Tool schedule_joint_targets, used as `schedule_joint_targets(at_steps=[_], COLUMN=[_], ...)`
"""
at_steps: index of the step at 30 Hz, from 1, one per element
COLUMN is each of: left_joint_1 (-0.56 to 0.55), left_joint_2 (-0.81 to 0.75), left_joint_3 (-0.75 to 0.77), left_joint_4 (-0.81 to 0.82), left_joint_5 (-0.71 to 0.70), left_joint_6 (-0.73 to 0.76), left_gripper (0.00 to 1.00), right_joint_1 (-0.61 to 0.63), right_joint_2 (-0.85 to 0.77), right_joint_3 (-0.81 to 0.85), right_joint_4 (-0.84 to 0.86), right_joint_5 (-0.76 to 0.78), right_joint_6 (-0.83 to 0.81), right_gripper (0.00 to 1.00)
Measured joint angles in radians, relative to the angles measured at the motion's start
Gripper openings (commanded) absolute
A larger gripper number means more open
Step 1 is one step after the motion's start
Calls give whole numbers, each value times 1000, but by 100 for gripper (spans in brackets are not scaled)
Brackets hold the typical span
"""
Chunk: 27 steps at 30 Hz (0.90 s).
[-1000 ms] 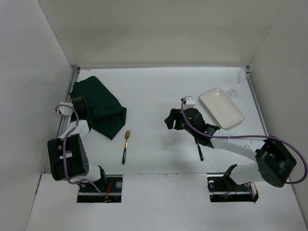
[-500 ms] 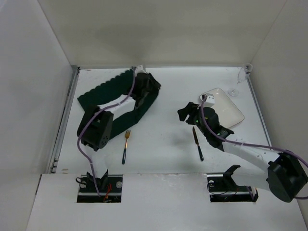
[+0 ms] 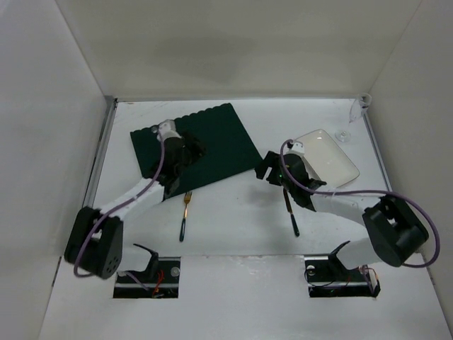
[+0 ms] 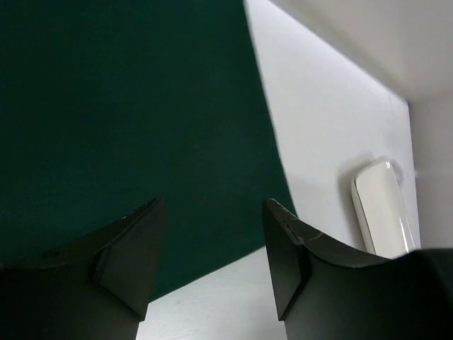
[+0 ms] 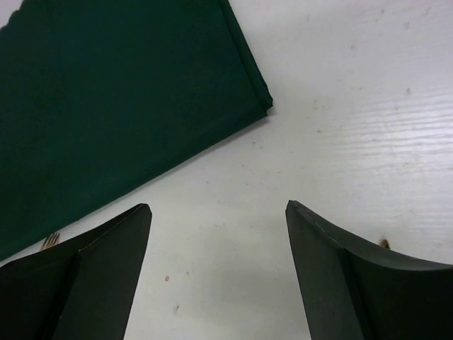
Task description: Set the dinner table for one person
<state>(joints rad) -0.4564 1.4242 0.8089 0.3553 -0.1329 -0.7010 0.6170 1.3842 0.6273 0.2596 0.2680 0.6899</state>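
Where the large flat white matte worktop [image 3: 233, 219] fills the overhead view, it carries one dark green scallop-edged cloth placemat [image 3: 219, 138], one white rectangular plate [image 3: 329, 159], one gold-tined fork [image 3: 185, 212] and one dark knife [image 3: 291, 212]. The left fingers [image 4: 134, 248] gape above the placemat, the right fingers [image 5: 99, 269] above bare worktop. Only the left wrist view misses the fork.

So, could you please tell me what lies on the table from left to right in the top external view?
Green placemat → knife → white plate → wine glass. The fork falls within the placemat's span, so I left it out.
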Motion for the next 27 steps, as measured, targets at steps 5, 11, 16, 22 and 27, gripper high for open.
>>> schedule_joint_targets(at_steps=[5, 11, 16, 22, 27], left_joint_1=[141, 314, 388, 428, 465], left_joint_2=[-283, -453, -530, -482, -474], left_joint_3=[-286, -499, -555, -565, -587], left_joint_4=[-32, -186, -227, -205, -161], left_joint_5=[-120, -152, -144, -104, -68], left_joint_6=[-121, -234, -280, -307, -319], left_gripper=[55, 55, 55, 54, 53], right_joint_1=[-48, -104, -140, -151, -151], right_joint_2=[123, 266, 321, 364, 413], right_joint_3=[81, 174, 202, 267, 322], right_joint_4=[-1, 3, -9, -45, -71], right_joint_5=[-52, -96, -116, -126, -134], right_joint_6=[81, 176, 225, 253, 261], right_gripper=[74, 62, 62, 62, 56])
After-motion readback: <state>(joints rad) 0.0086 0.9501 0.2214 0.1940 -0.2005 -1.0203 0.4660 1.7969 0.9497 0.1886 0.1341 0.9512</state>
